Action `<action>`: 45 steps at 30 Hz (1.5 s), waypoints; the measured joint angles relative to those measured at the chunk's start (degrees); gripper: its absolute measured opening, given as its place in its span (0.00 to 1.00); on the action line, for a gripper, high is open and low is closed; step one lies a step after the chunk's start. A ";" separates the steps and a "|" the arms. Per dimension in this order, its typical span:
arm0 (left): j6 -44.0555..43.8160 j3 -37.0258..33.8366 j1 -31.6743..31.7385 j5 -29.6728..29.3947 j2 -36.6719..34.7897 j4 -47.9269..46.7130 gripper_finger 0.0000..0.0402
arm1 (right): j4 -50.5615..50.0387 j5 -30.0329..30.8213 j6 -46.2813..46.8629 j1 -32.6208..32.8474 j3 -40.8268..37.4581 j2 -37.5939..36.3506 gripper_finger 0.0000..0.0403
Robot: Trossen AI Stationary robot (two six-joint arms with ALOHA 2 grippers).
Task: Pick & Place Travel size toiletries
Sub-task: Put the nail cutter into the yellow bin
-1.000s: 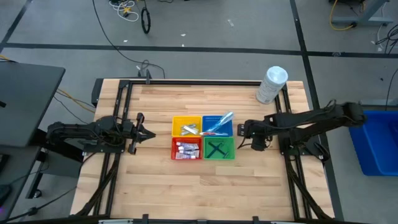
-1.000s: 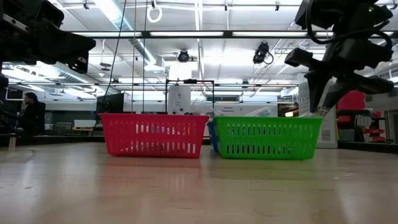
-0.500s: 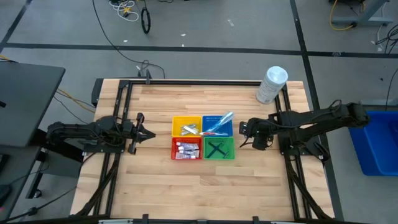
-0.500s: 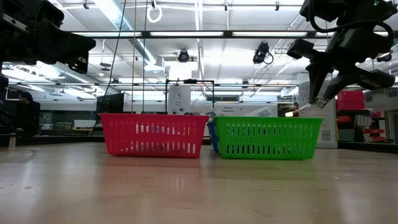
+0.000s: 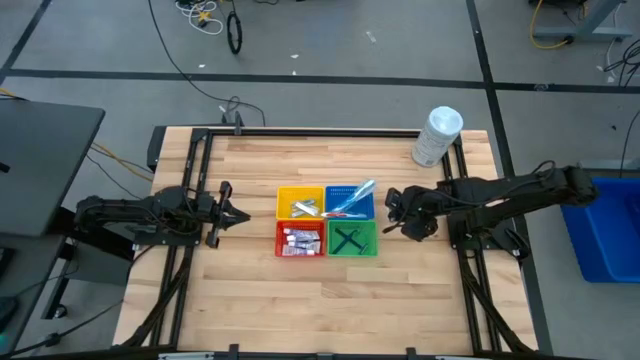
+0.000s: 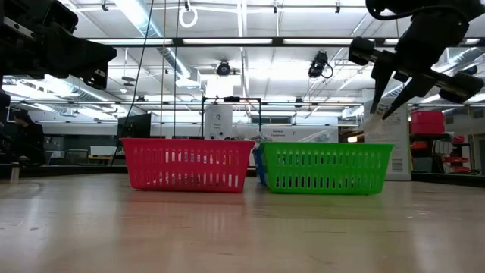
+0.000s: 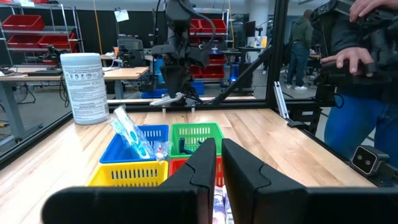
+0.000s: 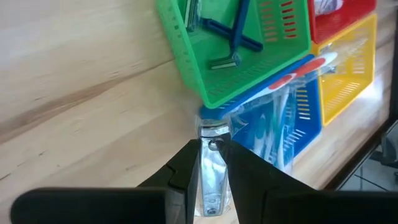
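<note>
Four small baskets stand together mid-table: yellow, blue, red, green. The green basket holds dark blue razors; clear-wrapped toothbrushes stick out of the blue one; white tubes lie in the red one. My right gripper hovers just right of the baskets, shut on a slim clear-wrapped nail clipper. My left gripper waits shut at the table's left, level, pointing at the baskets. My right gripper pinches the clear-wrapped nail clipper between its two fingers, which lie along its length. One end juts past the fingertips. The fingers slant down toward the baskets from the table's right. The pack is lifted clear of the table, its pale end below the fingers.
A large white cylindrical container stands at the table's far right corner. A black frame rims the table. Bare wood lies in front of the baskets. A person stands beyond the table's edge.
My right gripper has risen a little beside the green basket and rolled about its own axis, so its fingers now slant instead of pointing straight down. It has stayed shut on the wrapped nail clipper, which has turned with it.
</note>
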 joint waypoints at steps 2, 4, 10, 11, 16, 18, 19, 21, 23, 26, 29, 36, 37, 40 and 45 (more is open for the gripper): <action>-0.01 0.00 0.00 0.00 0.01 -0.01 0.08 | -0.05 0.00 0.00 -0.01 0.00 -0.42 0.20; 0.01 0.00 0.01 0.01 -0.01 -0.02 0.08 | -0.02 0.02 0.00 -0.01 0.00 -0.87 0.20; 0.00 0.00 0.00 0.01 0.00 -0.02 0.08 | 0.43 0.04 3.76 0.01 0.00 -2.51 0.20; 0.00 -0.01 -0.01 -0.01 0.00 -0.02 0.08 | 0.49 0.04 4.76 0.01 0.00 -2.95 0.20; -0.01 0.00 0.01 -0.01 0.01 -0.02 0.08 | 2.04 0.06 11.79 0.01 0.00 -5.67 0.20; 0.00 0.00 -0.01 -0.01 0.00 0.00 0.08 | 3.06 0.07 15.77 0.00 0.00 -6.91 0.20; 0.00 -0.01 0.01 -0.01 0.01 -0.02 0.08 | 3.44 0.06 17.68 0.01 0.00 -7.59 0.20; -0.01 -0.01 0.00 -0.01 0.01 0.00 0.08 | 4.04 0.08 21.21 -0.01 0.00 -8.92 0.20; -0.01 0.00 0.00 0.01 0.01 0.00 0.08 | 4.56 0.08 24.51 0.00 0.00 -10.08 0.20; 0.01 -0.02 0.01 -0.01 0.01 -0.02 0.08 | 4.70 0.10 29.37 0.01 0.00 -11.72 0.20; -0.01 0.00 -0.01 -0.01 0.01 -0.02 0.08 | 4.68 0.10 33.52 0.01 0.00 -12.77 0.20; 0.01 0.00 -0.01 0.00 0.00 0.00 0.08 | 4.67 0.08 40.76 0.01 0.00 -13.47 0.20; -0.01 -0.02 0.01 -0.01 -0.01 0.00 0.08 | 4.70 0.09 42.01 0.01 0.00 -13.47 0.20; -0.01 -0.01 0.01 -0.01 -0.01 -0.01 0.08 | 4.69 0.08 47.57 0.01 0.00 -13.47 0.20; 0.01 0.00 0.01 0.01 -0.01 -0.02 0.08 | 4.70 0.11 54.11 0.01 0.00 -13.47 0.19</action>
